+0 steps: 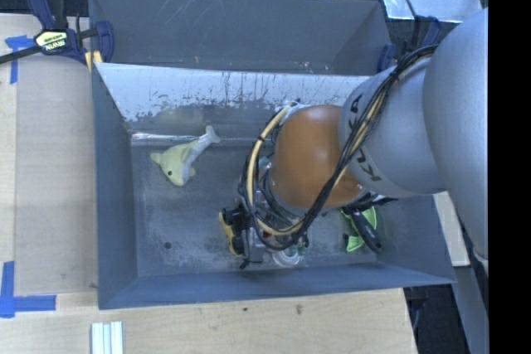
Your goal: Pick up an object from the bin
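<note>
Gripper [264, 249] low by the bin's front wall

Arm reaches in from the right, and the gripper sits close to the floor of the grey bin [116, 178], near the middle of its front wall, below the orange wrist cover [307, 157]. Whether it is released or clenched cannot be told. A green-and-black object [361, 230] lies near it, toward the front right corner. A pale yellow-green fish-shaped toy [178, 163] lies well apart, toward the left wall.

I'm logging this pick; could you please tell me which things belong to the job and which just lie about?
In the job: pincer, low by the near wall of the bin.
Lying about: pale fish toy, left; green-black thing, right.
</note>
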Controlling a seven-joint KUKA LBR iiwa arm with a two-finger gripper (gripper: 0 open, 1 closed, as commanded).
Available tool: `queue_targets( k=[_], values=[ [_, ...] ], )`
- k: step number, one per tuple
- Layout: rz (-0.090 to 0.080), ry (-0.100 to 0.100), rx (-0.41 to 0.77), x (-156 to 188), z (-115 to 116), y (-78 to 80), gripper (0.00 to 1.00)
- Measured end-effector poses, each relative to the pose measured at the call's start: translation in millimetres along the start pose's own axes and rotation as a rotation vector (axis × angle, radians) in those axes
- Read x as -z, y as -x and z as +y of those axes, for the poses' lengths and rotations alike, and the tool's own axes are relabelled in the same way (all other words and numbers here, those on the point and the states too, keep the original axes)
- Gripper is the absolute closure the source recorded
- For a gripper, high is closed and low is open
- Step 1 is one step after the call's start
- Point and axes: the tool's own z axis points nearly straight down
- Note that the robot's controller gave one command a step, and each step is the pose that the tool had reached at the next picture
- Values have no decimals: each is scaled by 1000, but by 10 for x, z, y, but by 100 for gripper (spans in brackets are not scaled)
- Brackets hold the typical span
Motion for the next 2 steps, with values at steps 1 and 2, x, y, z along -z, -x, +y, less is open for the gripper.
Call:
queue_targets(
  k=[1, 2],
  values=[
    [0, 0, 0, 0, 0, 0, 100],
    [0, 0, 0, -1, 0, -1, 100]
  ],
)
